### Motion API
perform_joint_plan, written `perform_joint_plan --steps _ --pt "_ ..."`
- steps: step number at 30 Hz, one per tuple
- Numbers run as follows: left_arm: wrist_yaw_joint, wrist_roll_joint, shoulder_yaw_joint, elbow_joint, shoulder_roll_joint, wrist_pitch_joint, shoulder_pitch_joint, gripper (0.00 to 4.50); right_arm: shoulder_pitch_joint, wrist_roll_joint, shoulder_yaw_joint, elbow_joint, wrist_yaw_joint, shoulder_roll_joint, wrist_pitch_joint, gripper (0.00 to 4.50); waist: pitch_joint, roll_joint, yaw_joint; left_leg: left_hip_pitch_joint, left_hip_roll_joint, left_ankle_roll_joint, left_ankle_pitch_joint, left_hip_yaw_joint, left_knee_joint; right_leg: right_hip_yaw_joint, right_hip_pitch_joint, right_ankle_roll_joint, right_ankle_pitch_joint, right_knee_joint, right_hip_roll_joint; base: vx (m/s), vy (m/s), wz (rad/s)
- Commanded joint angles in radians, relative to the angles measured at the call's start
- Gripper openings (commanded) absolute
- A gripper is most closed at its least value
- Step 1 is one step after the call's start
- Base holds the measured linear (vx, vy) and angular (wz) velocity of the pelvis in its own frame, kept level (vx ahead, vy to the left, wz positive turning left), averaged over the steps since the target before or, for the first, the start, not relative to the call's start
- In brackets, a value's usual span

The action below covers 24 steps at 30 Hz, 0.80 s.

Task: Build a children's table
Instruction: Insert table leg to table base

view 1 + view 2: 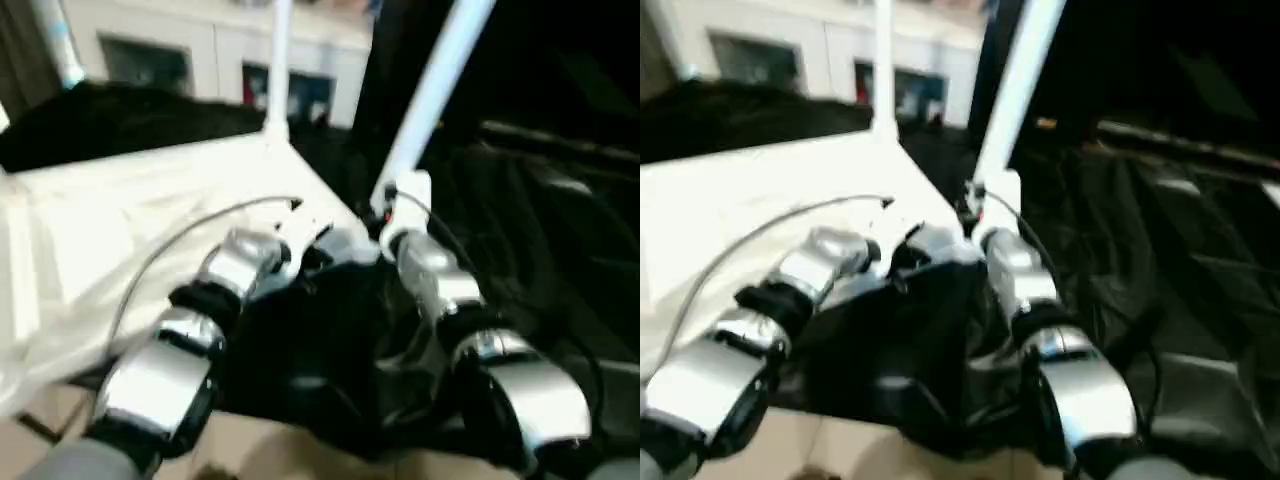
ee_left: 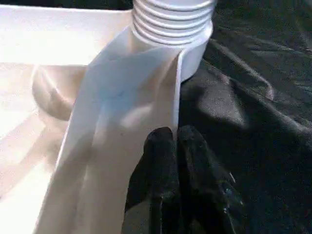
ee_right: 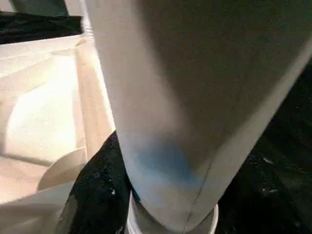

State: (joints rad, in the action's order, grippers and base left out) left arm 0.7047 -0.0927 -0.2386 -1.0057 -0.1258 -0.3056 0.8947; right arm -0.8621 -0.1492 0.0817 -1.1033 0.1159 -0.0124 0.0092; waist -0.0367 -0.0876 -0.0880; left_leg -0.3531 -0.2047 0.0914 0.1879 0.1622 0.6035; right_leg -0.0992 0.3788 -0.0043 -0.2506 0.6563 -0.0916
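On black-draped table (image 1: 560, 250): upturned tabletop (image 1: 120, 230), legs upright at its corners. Left gripper (image 2: 178, 161), fingers together, beside near corner. Right gripper (image 3: 105, 195) clamped on nearest leg (image 1: 430, 100); step: seating it. Next: twist fully home.

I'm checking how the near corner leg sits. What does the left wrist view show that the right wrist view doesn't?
Left wrist view: the leg's ribbed end at the corner socket, with the shut left pincer against the tabletop's edge wall. Right wrist view: the leg's smooth shaft close up, a black finger beside it. Both show the white tabletop and black cloth.
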Motion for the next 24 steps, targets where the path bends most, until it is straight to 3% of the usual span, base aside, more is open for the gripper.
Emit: perform_joint_plan --steps 1,2,3,4,6,8,12,14,16,19,22,24 --pt "-0.066 -0.001 0.019 0.006 0.009 0.005 0.026 0.00 0.053 0.008 -0.046 -0.118 0.055 -0.068 0.117 1.88 0.049 0.012 0.013 -0.005 -0.044 0.037 0.136 -0.020 -0.094 0.059 -0.019 -0.079 -0.241 -0.099 -0.051 0.069 0.001 -0.09" --pt "-0.051 -0.001 0.018 0.010 0.006 0.011 0.022 0.00 0.049 0.011 -0.050 -0.121 0.069 -0.067 0.117 1.88 0.053 0.016 0.014 0.013 -0.043 0.036 0.176 -0.010 -0.094 0.063 -0.015 -0.147 -0.084 -0.093 -0.051 0.000 0.000 0.00" --pt "-0.036 -0.001 0.018 0.013 0.003 0.020 0.019 0.00 0.043 0.013 -0.047 -0.125 0.080 -0.066 0.117 1.88 0.045 0.015 0.017 0.011 -0.039 0.032 0.213 -0.004 -0.098 0.066 -0.013 -0.169 -0.076 -0.098 -0.052 0.000 0.000 0.00" --pt "-0.014 -0.001 0.015 0.020 -0.002 0.040 0.014 0.00 0.037 0.016 -0.046 -0.128 0.101 -0.062 0.119 1.88 0.044 0.010 0.017 0.006 -0.034 0.026 0.278 0.000 -0.100 0.066 -0.023 -0.184 -0.137 -0.107 -0.057 0.000 0.000 0.00" --pt "0.048 -0.001 0.002 0.049 -0.025 0.066 -0.005 0.00 0.029 0.029 -0.058 -0.124 0.206 -0.040 0.133 1.88 0.044 0.010 0.017 0.004 -0.033 0.018 0.303 -0.001 -0.101 0.067 -0.027 -0.170 -0.211 -0.117 -0.063 0.000 0.000 0.00" --pt "0.121 0.006 -0.010 0.087 -0.054 0.072 -0.030 0.00 0.030 0.043 -0.083 -0.114 0.338 -0.007 0.148 1.88 0.044 0.011 0.019 0.004 -0.037 0.009 0.293 -0.001 -0.103 0.069 -0.026 -0.167 -0.216 -0.121 -0.066 0.000 0.000 0.00" --pt "0.212 0.017 -0.026 0.130 -0.090 0.079 -0.061 0.00 0.036 0.057 -0.113 -0.100 0.502 0.037 0.169 1.88 0.047 0.009 0.027 -0.002 -0.039 -0.017 0.213 0.002 -0.102 0.068 -0.036 -0.198 -0.121 -0.112 -0.065 0.000 0.000 0.00" --pt "0.342 0.032 -0.055 0.192 -0.139 0.138 -0.107 0.00 0.056 0.094 -0.178 -0.079 0.684 0.092 0.157 1.88 0.048 0.008 0.029 -0.008 -0.039 -0.039 0.169 0.003 -0.097 0.068 -0.044 -0.223 -0.057 -0.105 -0.067 0.000 0.000 0.00" --pt "0.432 0.052 -0.067 0.236 -0.166 0.205 -0.140 0.00 0.069 0.116 -0.205 -0.067 0.774 0.118 0.137 1.88 0.050 0.006 0.031 -0.003 -0.042 -0.051 0.159 0.004 -0.096 0.068 -0.043 -0.236 -0.020 -0.101 -0.067 0.000 0.000 0.00" --pt "0.490 0.069 -0.074 0.273 -0.187 0.198 -0.162 0.00 0.081 0.123 -0.221 -0.053 0.842 0.136 0.127 1.88 0.046 0.009 0.034 0.004 -0.045 -0.046 0.176 0.006 -0.100 0.068 -0.038 -0.247 -0.051 -0.103 -0.067 0.000 0.000 0.00" --pt "0.566 0.077 -0.082 0.352 -0.244 0.192 -0.206 0.00 0.139 0.126 -0.270 0.020 1.063 0.192 0.100 1.88 0.044 0.007 0.030 0.006 -0.049 -0.038 0.213 0.005 -0.103 0.069 -0.039 -0.243 -0.108 -0.109 -0.070 0.000 0.000 0.00" --pt "0.573 0.079 -0.082 0.357 -0.248 0.192 -0.209 0.00 0.142 0.125 -0.273 0.025 1.076 0.195 0.102 1.88 0.042 0.006 0.030 0.007 -0.049 -0.040 0.209 0.007 -0.104 0.070 -0.035 -0.243 -0.109 -0.108 -0.066 0.000 0.000 0.00"
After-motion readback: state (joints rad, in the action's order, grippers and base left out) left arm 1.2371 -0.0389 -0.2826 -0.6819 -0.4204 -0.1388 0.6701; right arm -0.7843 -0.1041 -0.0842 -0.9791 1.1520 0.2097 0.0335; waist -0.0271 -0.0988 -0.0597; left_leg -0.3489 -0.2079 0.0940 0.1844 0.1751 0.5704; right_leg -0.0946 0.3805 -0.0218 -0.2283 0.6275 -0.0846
